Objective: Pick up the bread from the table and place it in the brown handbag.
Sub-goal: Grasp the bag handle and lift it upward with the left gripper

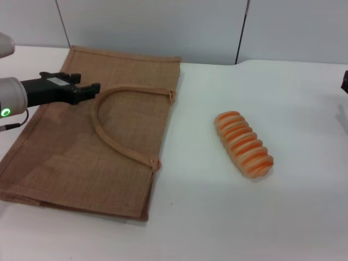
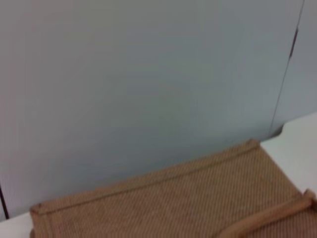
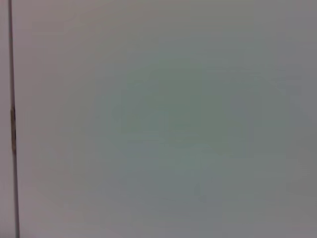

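Observation:
The bread (image 1: 243,143), a pale tan loaf with orange ridged stripes, lies on the white table (image 1: 272,217) right of centre, with nothing touching it. The brown handbag (image 1: 92,147) lies flat at the left, one arched handle (image 1: 117,138) resting on its upper face. My left gripper (image 1: 87,82) hovers over the bag's far left part, beside the handle's top, open and empty. The left wrist view shows the brown handbag's (image 2: 198,198) far hem and part of the handle (image 2: 267,218). Only a dark sliver of my right gripper (image 1: 345,80) shows at the right edge, far from the bread.
A pale grey panelled wall (image 1: 163,27) runs behind the table, with a dark seam (image 1: 242,32) near the middle. The right wrist view shows only that wall (image 3: 158,119).

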You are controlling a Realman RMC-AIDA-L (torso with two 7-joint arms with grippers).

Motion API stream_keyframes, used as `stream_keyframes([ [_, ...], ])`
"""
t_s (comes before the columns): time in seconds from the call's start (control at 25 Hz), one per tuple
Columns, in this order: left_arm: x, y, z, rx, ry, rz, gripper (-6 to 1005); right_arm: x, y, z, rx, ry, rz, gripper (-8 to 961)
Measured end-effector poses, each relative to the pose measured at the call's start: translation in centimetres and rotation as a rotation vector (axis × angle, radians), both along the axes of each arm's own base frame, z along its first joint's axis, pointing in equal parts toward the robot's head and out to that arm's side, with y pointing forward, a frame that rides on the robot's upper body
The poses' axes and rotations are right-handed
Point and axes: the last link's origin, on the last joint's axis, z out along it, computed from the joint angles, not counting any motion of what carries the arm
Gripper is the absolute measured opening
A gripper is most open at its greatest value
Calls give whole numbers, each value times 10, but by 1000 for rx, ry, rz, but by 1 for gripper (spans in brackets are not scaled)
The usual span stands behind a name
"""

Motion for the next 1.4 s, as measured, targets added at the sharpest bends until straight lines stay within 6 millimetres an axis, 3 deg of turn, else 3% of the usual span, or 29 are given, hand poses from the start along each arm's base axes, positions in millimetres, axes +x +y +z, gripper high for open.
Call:
stream_keyframes([
  [0.48,8,5,-5,-75,172,64,631,-1,1,-1,-4,-1,4,879],
  [1.4,9,8,-10,-111,200,89,631,-4,4,-4,-18,-2,2,880],
])
